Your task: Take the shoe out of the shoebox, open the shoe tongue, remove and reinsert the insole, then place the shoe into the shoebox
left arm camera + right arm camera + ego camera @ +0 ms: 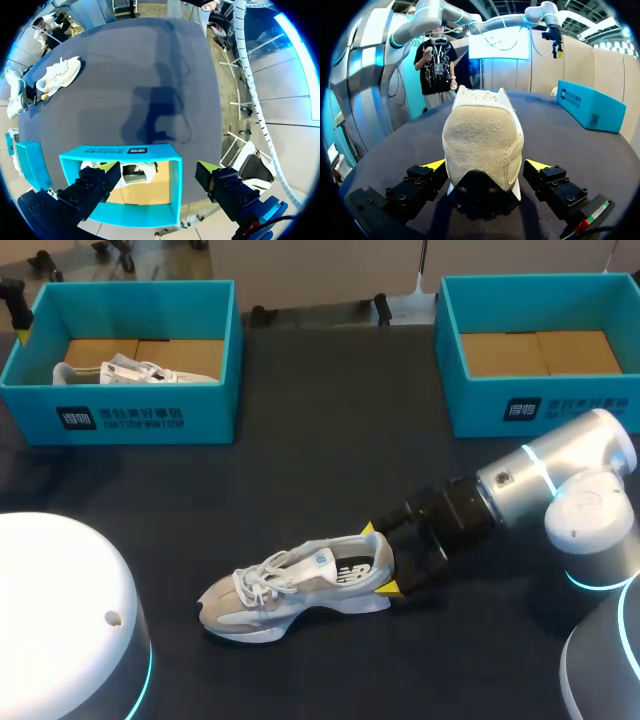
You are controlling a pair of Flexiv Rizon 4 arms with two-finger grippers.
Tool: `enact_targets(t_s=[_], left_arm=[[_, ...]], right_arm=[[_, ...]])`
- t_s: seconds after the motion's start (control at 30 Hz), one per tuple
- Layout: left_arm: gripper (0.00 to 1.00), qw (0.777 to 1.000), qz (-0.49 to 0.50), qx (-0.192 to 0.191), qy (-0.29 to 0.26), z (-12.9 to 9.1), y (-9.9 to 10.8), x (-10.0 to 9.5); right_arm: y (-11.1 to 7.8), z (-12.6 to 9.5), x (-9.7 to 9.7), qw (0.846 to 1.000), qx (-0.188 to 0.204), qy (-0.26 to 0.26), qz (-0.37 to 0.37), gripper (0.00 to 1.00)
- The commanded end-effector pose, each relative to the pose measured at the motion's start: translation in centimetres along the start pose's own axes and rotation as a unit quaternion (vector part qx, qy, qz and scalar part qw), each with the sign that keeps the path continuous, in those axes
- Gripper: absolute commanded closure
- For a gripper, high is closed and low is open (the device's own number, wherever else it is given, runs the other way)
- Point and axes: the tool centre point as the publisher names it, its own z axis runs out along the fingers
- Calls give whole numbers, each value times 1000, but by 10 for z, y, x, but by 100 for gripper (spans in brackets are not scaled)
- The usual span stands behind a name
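Shoe out of box and on counter; tongue, insole and re-boxing all left to do (est.).

Head: shoe [300, 585] upright on its sole, laced, mid-counter [330, 440] twd near edge. Right tool [380, 560] at its heel. Right shoebox [540, 400] at far-right corner holds no shoe. L wrist: left tool [157, 172] released wide, holding nothing, facing left shoebox [120, 152] w/ second shoe [142, 175] inside. R wrist: heel sits in right tool; open, not clenched.
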Motion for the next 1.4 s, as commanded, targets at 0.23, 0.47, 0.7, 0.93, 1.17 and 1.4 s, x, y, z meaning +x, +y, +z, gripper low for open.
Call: enact_targets(t_s=[0.23, 0.47, 0.7, 0.93, 1.17, 1.4], left_arm=[[0, 1000, 0, -1, 1, 0, -2, 0], [0, 1000, 0, -1, 1, 0, -2, 0], [0, 1000, 0, -1, 1, 0, -2, 0], [0, 1000, 0, -1, 1, 0, -2, 0], [0, 1000, 0, -1, 1, 0, -2, 0], [0, 1000, 0, -1, 1, 0, -2, 0]], right_arm=[[-2, 10, 2, 1000, -10, -2, 4, 0], [-2, 17, -1, 1000, -11, 3, 5, 0], [-2, 25, 0, 1000, -14, 6, 5, 0], [-2, 27, 3, 1000, -12, 5, 7, 0], [-3, 29, 3, 1000, -16, 5, 7, 0], [0, 34, -1, 1000, -17, 6, 5, 100]])
